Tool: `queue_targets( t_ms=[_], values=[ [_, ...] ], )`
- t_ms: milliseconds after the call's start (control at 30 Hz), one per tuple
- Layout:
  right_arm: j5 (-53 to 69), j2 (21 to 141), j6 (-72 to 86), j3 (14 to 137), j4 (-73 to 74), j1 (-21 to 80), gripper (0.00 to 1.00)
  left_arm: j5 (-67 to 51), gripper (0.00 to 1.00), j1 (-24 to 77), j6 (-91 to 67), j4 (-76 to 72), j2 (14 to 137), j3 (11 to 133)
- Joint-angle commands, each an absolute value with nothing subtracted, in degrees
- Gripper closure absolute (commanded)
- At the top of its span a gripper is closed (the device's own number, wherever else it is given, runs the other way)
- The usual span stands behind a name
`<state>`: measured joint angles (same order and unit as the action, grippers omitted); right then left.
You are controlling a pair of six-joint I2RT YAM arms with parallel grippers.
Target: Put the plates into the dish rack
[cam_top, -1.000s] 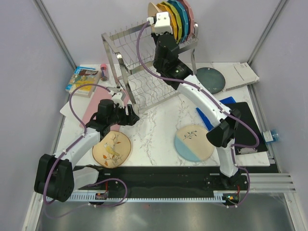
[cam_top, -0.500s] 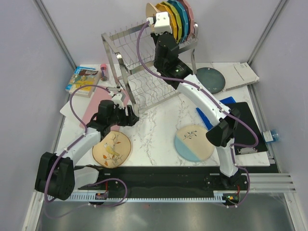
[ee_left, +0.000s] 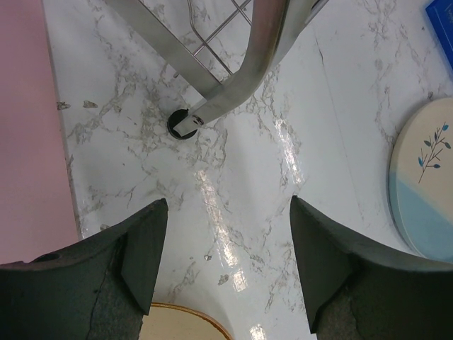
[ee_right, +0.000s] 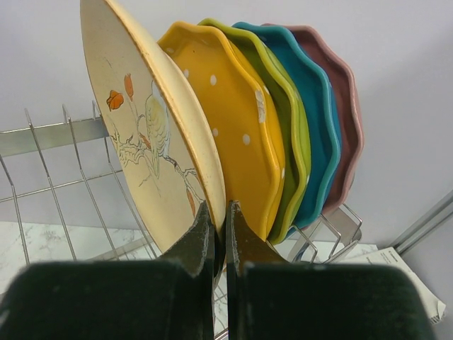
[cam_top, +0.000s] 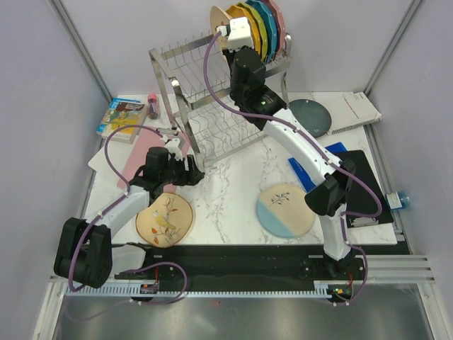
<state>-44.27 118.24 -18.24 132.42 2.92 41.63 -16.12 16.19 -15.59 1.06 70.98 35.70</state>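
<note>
My right gripper (ee_right: pixel 220 212) is shut on the rim of a cream bird plate (ee_right: pixel 152 134) and holds it upright over the top tier of the silver dish rack (cam_top: pixel 185 67), just left of the white-dotted yellow plate (ee_right: pixel 233 120). The held plate also shows in the top view (cam_top: pixel 219 23). A second cream bird plate (cam_top: pixel 165 219) lies flat on the table at the front left. My left gripper (ee_left: pixel 225 244) is open and empty just above the table beyond it, near a rack leg (ee_left: pixel 185 125). The blue-and-cream sprig plate (cam_top: pixel 284 210) lies front right. The dark teal plate (cam_top: pixel 309 117) lies right of the rack.
Yellow, green, blue and pink scalloped plates (cam_top: pixel 265 28) stand at the top tier's right end. A pink mat (ee_left: pixel 28 127), a book (cam_top: pixel 122 117) and a small bottle (cam_top: pixel 152 105) lie left. A blue item (cam_top: pixel 311 166), a black pad (cam_top: pixel 364 177) and a paper (cam_top: pixel 357 111) lie right.
My right gripper has barely moved the held bird plate over the top tier. My left arm has barely moved.
</note>
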Motion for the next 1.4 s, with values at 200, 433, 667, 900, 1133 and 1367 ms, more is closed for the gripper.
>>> queue_targets(
  t_ms=[200,433,667,900,1133,1367],
  values=[
    [-41.23,116.01,-17.4,135.26,-2.11,43.33,0.79,-16.61,0.23,15.91,-16.7,-1.32,70.75,37.35],
    [-40.17,115.84,-18.81,135.09,-4.13,43.42,0.48,-17.05,0.23,15.82,-16.79,-0.97,71.01,37.79],
    [-41.92,110.94,-23.89,131.42,-8.07,44.99,0.38,-11.44,0.21,15.73,-13.9,3.15,67.43,41.21],
    [-41.31,95.99,-28.32,116.65,-7.0,48.69,0.3,-4.66,0.09,6.52,1.74,28.18,60.13,52.64],
    [-28.06,75.97,-1.19,90.23,23.62,48.69,0.11,-16.11,0.08,-20.14,10.01,49.03,61.6,57.74],
    [4.28,71.63,13.87,77.03,33.14,44.92,0.08,-26.36,0.14,-35.41,17.48,64.76,77.39,66.97]
  ],
)
